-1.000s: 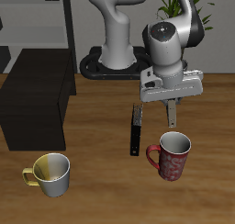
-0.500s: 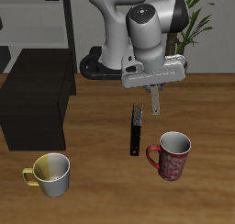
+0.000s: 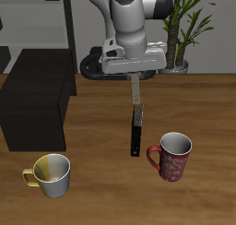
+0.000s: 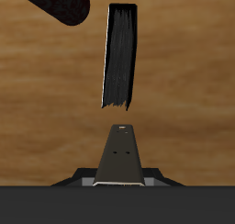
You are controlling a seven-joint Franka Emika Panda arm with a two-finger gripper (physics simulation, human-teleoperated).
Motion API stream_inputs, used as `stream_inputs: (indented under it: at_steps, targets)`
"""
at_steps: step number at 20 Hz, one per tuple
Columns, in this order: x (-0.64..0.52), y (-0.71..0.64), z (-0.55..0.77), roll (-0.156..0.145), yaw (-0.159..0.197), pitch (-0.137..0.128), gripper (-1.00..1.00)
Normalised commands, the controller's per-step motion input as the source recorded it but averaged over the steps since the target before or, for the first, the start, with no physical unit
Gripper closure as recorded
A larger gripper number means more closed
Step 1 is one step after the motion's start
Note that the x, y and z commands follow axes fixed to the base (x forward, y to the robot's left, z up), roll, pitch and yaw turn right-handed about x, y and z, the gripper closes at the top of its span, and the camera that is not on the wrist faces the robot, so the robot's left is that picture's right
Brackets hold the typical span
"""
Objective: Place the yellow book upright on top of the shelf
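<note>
Nothing of the task looks done yet. The yellow book (image 3: 136, 133) stands on edge on the wooden table (image 3: 101, 146), showing only its dark spine and a thin profile in the exterior view, so its tan cover cannot be made out from here. It sits near the table's middle, with the red mug (image 3: 171, 156) at about four o'clock from it and close by, and the yellow mug (image 3: 52, 173) at about eight o'clock, well apart. The shelf (image 3: 37, 98), a low black cabinet, lies at roughly nine to ten o'clock from the book, also well apart, and its top carries nothing that these views show.

The gripper (image 3: 135, 88) hangs above the book's far end, at twelve o'clock from it, without touching. In the wrist view (image 4: 122, 152) one grey finger points toward the book (image 4: 121, 58), with bare wood between the fingertip and the book's nearer end; part of the red mug (image 4: 62, 5) shows past the book. Only a single finger profile is visible in either view, so I cannot tell whether the jaws are spread or pressed together; they hold nothing.

By my reading, the arm is sweeping left and back past the book's far end. Everything is left: descending, pinching the book across its thin sides, lifting, carrying it over the shelf, and setting it down upright on top.
</note>
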Motion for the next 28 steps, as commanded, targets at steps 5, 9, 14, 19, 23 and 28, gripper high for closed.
stream_inputs:
  at_steps: [5, 9, 14, 19, 23, 28]
  targets:
    - [0.05, -0.60, 0.39, -0.065, -0.005, -0.020, 1.00]
    - [0.08, -0.52, 0.43, -0.056, -0.010, -0.027, 1.00]
    - [0.17, -0.69, 0.59, -0.074, 0.026, -0.024, 1.00]
    - [0.14, -0.50, 0.50, 0.010, -0.032, 0.054, 1.00]
    - [0.07, -0.39, 0.42, 0.049, 0.074, 0.010, 1.00]
    - [-0.01, -0.42, 0.35, -0.006, 0.066, -0.046, 1.00]
